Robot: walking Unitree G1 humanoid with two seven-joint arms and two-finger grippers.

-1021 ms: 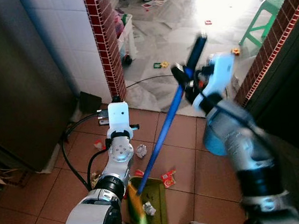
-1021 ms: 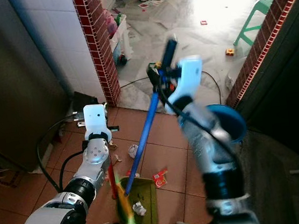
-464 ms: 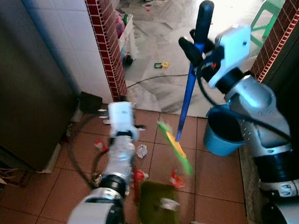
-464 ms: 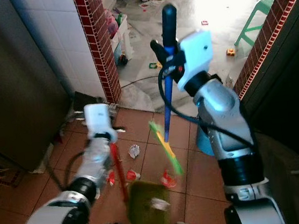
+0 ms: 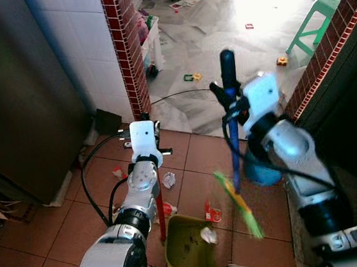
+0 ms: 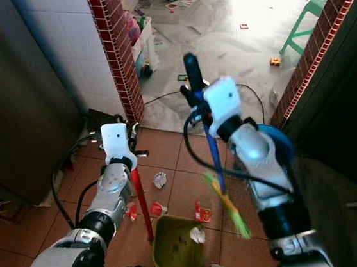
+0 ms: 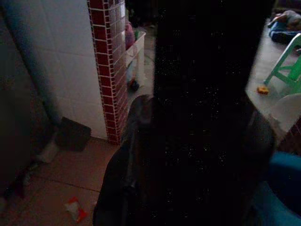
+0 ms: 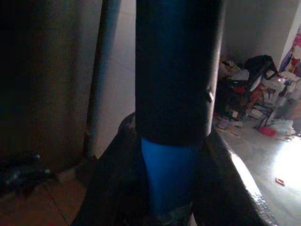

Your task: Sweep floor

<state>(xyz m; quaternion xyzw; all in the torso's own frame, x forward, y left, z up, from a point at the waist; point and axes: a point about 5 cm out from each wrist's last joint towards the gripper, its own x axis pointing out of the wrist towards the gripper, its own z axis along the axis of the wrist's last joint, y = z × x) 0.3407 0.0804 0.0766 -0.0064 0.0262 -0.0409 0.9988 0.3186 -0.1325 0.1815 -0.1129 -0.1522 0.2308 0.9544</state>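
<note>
My right gripper (image 5: 227, 99) is shut on the black grip of a blue broom handle (image 5: 234, 150). The broom hangs almost upright, and its blurred green bristles (image 5: 241, 205) are off the floor just right of the dustpan. My left gripper (image 5: 146, 121) is shut on the top of the dustpan's red handle (image 5: 159, 203). The yellow-green dustpan (image 5: 183, 262) rests on the terracotta tiles with a crumpled paper ball (image 5: 207, 235) inside. On the floor lie a white paper wad (image 5: 168, 180), a red wrapper (image 5: 212, 213) and a small scrap (image 5: 118, 173).
A blue bucket (image 5: 260, 174) stands to the right, behind the broom. A dark cabinet (image 5: 20, 100) and a red brick pillar (image 5: 128, 55) close off the left. A black cable (image 5: 95, 162) runs across the marble just past the tiles. Beyond is a marble floor with scattered litter and a green stool (image 5: 317, 18).
The broom swung out of the dustpan, up and to the right, and now hangs nearly upright beside it. The dustpan has shifted slightly and holds a paper ball.
</note>
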